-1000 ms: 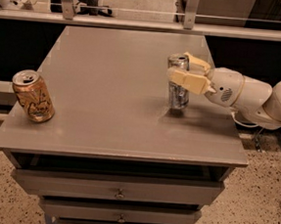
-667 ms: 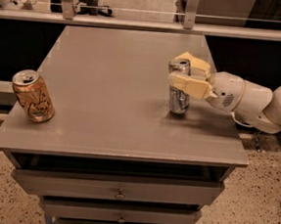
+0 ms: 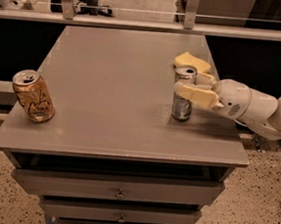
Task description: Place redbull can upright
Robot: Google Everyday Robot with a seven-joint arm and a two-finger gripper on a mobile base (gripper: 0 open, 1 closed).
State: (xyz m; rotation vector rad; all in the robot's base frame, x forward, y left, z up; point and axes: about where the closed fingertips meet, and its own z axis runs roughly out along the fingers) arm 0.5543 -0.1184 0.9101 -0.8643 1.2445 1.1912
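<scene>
On the right side of the grey, flat-topped table (image 3: 108, 81), toward its front edge, the slim silver metal redbull can (image 3: 182, 107) with blue patches stands upright on its base, its silver pull-tab top facing up. The gripper (image 3: 179, 76) reaches in from the right at the end of a rounded white arm (image 3: 251, 106) and sits level with the upper half of the can. Its 2 pale yellow fingers are spread wide, 1 on each side of the can. The near finger (image 3: 195, 94) crosses in front of the can's upper body, and whether it touches the metal I cannot tell. The far finger (image 3: 192, 62) lies behind the can's top rim and looks set back from it.

Well apart from this, near the table's left front corner, a wider gold-orange can with dark markings (image 3: 33, 96) stands with its opened top up. Under the tabletop sit grey drawers (image 3: 119, 186), stacked 1 above another, each with a small knob. A pale rail (image 3: 138, 23) runs along the back edge of the table, and the floor (image 3: 249, 212) below is speckled.
</scene>
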